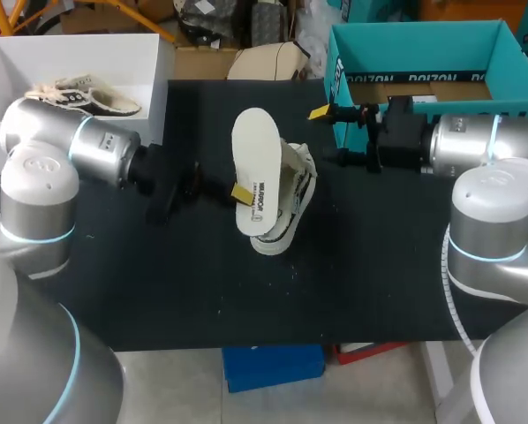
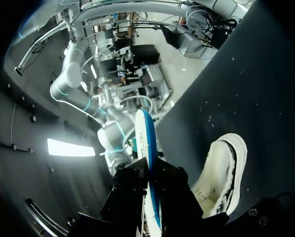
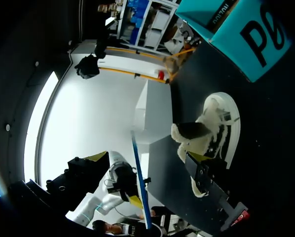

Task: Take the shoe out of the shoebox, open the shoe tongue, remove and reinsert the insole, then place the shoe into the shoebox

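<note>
The insole is pinched roughly flat between the closed fingers of the left gripper over the middle of the table. It could be buckled against the collar if lowered askew, since the sneaker lying just beside it is not clamped. The right gripper is spread wide off the sneaker's toe, near the shoebox at the far right corner, with nothing gripped.

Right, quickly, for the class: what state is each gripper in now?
Left gripper: jaws closed on the insole.
Right gripper: jaws open, holding nothing.
</note>
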Available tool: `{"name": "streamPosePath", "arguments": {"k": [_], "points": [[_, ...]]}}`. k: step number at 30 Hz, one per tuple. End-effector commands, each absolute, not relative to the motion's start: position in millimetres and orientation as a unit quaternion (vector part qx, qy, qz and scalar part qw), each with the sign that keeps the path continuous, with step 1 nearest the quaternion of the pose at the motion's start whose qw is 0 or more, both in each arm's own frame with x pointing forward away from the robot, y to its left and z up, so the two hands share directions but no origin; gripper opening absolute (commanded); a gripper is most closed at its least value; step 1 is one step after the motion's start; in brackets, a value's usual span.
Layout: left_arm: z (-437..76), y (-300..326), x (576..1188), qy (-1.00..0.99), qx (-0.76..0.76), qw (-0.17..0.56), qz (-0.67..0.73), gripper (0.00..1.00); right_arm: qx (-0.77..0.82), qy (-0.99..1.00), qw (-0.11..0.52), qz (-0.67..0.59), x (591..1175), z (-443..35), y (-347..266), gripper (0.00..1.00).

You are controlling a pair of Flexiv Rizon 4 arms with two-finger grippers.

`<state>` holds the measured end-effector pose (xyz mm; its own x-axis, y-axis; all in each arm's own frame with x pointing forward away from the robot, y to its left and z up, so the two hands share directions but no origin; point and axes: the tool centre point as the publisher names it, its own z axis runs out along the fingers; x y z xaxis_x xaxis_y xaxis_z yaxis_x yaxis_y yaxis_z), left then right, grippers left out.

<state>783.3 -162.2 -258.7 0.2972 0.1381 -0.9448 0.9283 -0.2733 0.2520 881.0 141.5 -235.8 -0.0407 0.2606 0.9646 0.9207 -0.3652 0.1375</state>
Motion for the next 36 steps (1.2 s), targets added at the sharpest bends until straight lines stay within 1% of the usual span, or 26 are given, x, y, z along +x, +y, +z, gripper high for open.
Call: {"name": "streamPosePath", "arguments": {"k": [1, 12, 16, 19, 27, 29, 31, 32, 34, 35, 36], "points": [[-257, -170, 803, 0.384, 0.679, 0.433, -0.451, 0.0, -0.623, -0.473, 0.303, -0.545, 881, -237, 143, 1.0], [-256, -172, 806, 0.388, 0.68, 0.426, -0.453, 0.0, -0.623, -0.473, 0.303, -0.545, 881, -237, 143, 1.0], [-256, -172, 806, 0.388, 0.68, 0.426, -0.453, 0.0, -0.587, -0.496, 0.356, -0.532, 882, -244, 150, 1.0], [-256, -172, 806, 0.388, 0.68, 0.426, -0.453, 0.0, -0.566, -0.519, 0.373, -0.521, 881, -245, 154, 1.0], [-256, -172, 806, 0.388, 0.68, 0.426, -0.453, 0.0, -0.55, -0.55, 0.373, -0.506, 875, -243, 170, 1.0], [-256, -172, 806, 0.388, 0.68, 0.426, -0.453, 0.0, -0.548, -0.555, 0.373, -0.503, 873, -244, 174, 0.84], [-256, -172, 806, 0.388, 0.68, 0.426, -0.453, 0.0, -0.545, -0.559, 0.373, -0.501, 870, -243, 180, 0.85], [-256, -172, 806, 0.388, 0.68, 0.426, -0.453, 0.0, -0.544, -0.56, 0.373, -0.502, 869, -243, 183, 0.72], [-256, -172, 806, 0.388, 0.68, 0.426, -0.453, 0.0, -0.541, -0.565, 0.371, -0.5, 867, -243, 188, 0.69], [-256, -172, 806, 0.388, 0.68, 0.426, -0.453, 0.0, -0.541, -0.566, 0.371, -0.5, 866, -244, 191, 0.71], [-256, -172, 806, 0.388, 0.68, 0.426, -0.453, 0.0, -0.54, -0.568, 0.372, -0.498, 865, -244, 192, 0.71]]}}
